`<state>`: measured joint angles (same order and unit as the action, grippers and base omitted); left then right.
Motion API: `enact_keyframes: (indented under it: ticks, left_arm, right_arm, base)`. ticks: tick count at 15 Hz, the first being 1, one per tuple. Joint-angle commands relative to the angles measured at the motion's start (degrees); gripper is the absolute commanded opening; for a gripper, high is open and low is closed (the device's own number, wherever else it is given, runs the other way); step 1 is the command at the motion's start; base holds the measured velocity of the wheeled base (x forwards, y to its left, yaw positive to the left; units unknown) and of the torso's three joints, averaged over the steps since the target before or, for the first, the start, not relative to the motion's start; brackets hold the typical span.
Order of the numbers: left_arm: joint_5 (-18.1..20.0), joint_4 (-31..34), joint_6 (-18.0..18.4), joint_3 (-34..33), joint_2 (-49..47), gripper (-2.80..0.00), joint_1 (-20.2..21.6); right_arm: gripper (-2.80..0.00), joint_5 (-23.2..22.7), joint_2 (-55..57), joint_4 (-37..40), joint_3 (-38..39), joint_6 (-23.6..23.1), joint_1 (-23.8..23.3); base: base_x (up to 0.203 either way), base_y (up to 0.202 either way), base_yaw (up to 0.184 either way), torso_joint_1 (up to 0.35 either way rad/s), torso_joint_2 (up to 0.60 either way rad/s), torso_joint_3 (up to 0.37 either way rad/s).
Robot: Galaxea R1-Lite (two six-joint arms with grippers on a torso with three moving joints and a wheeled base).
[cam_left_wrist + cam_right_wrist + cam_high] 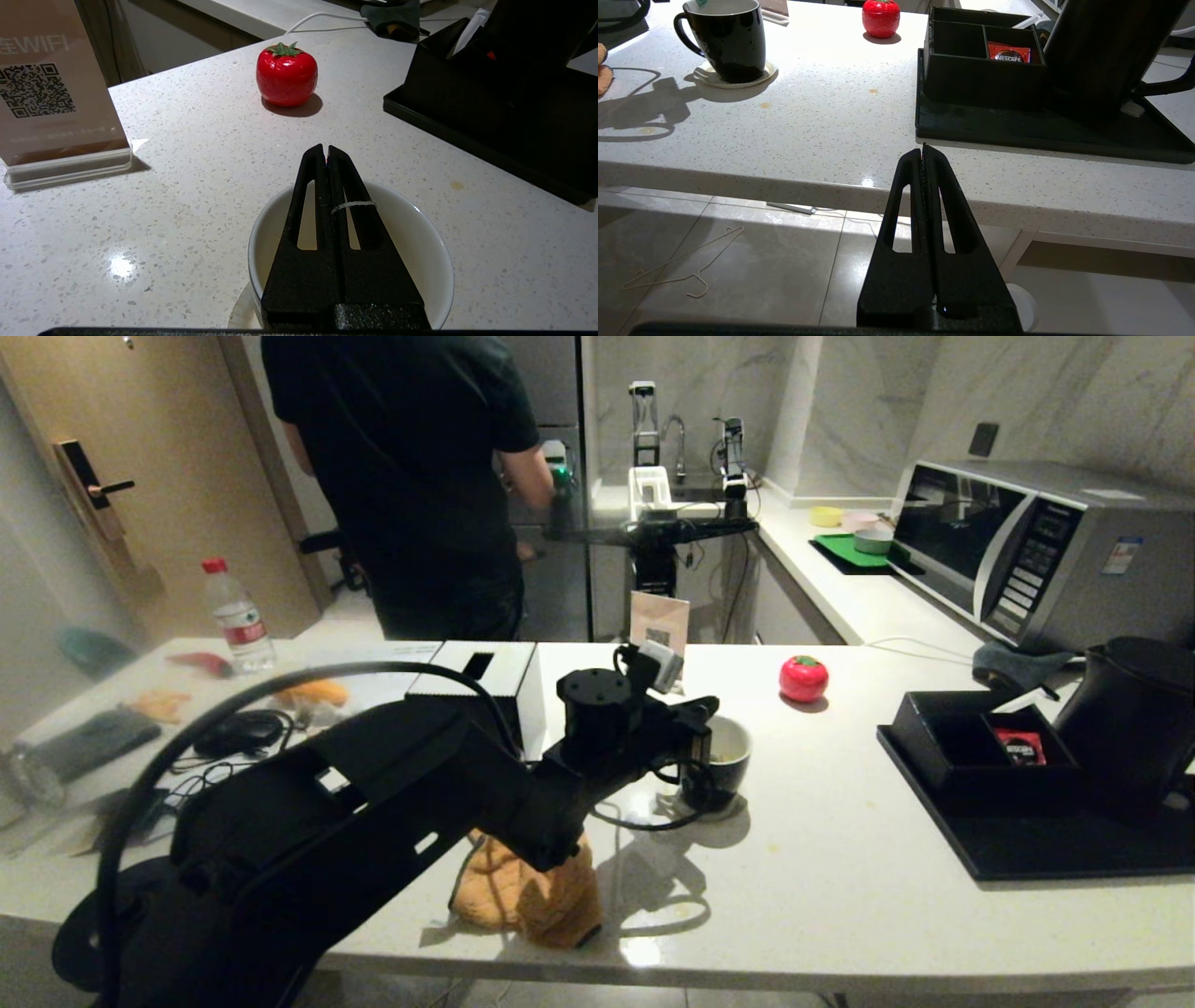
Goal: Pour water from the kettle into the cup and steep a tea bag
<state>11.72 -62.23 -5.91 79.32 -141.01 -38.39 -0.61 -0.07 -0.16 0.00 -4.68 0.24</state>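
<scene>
The black cup (pixel 733 775) with its white inside (pixel 420 242) stands on a coaster mid-counter; it also shows in the right wrist view (pixel 733 42). My left gripper (pixel 325 148) hovers just over the cup's mouth (pixel 707 739), shut. The tea bag's thin white string (pixel 353 204) comes out of the seam between the fingers and lies across one finger. The tea bag's pouch is hidden under the fingers. The cup's inside looks pale yellowish; I cannot tell the water level. The black kettle (pixel 1134 719) stands on the tray at the right (pixel 1097 51). My right gripper (pixel 923 150) is shut and empty, just out past the counter's front edge.
A black tray (pixel 1027 840) holds a compartment box with a red sachet (pixel 1019 747). A red tomato-shaped object (pixel 803 678) sits behind the cup, near a WiFi sign (pixel 51 93). An orange cloth (pixel 537 891) lies under my left arm. A person (pixel 420 476) stands at the back.
</scene>
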Motion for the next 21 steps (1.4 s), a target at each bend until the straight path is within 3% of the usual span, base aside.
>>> enact_keyframes:
  ticks: [1, 21]
  left_arm:
    - [0.1, -0.3, -0.1, -0.1, -0.3, -2.8, -0.3]
    - [-2.1, -0.3, 0.0, 0.0, 8.6, -2.8, -0.8]
  right_arm:
    - [-2.8, 0.0, 0.1, 0.0, 0.0, -0.1, 0.0]
    - [-2.8, 0.0, 0.1, 0.0, 0.0, -0.1, 0.0]
  base:
    - [0.0, 0.0, 0.0, 0.0, 0.0, 0.0]
    - [0.0, 0.0, 0.0, 0.0, 0.0, 0.0]
